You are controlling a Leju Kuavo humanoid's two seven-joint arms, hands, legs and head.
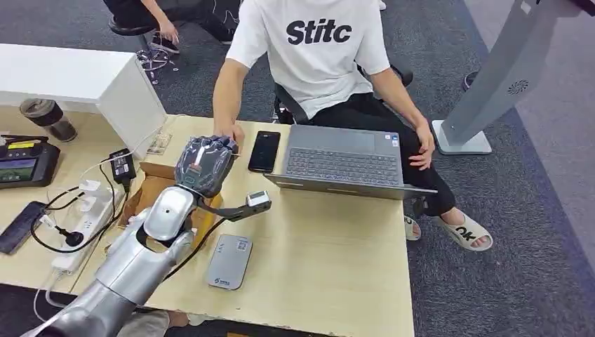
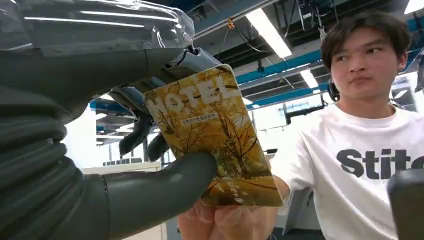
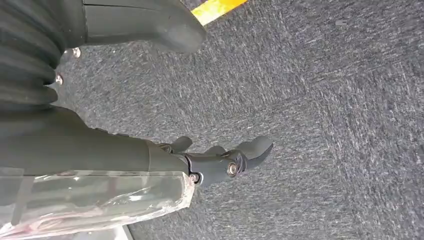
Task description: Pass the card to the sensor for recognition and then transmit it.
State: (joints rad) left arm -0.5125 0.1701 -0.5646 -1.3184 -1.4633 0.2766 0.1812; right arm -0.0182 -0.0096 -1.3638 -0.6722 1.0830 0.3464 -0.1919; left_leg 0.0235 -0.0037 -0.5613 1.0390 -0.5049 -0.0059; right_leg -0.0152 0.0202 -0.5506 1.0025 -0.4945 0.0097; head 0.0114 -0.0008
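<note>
1. The robot's left hand is raised over the far edge of a pale wooden surface, close to a seated person in a white T-shirt; its silver arm comes in from the lower left.
2. In the left wrist view, the left hand's grey thumb and darker fingers pinch a yellow card printed with autumn trees and the word "HOTEL"; the card stands tilted, its printed face toward the camera.
3. The person's hand touches the card's lower edge in that view; in the head view the person's arm reaches to just beside the robot's hand.
4. A grey card sensor lies flat on the surface, nearer the robot than the raised hand and apart from it.
5. A dark phone and an open grey laptop lie on the surface in front of the person.
6. The right hand hangs over grey carpet; its fingers are loosely apart and hold nothing.
</note>
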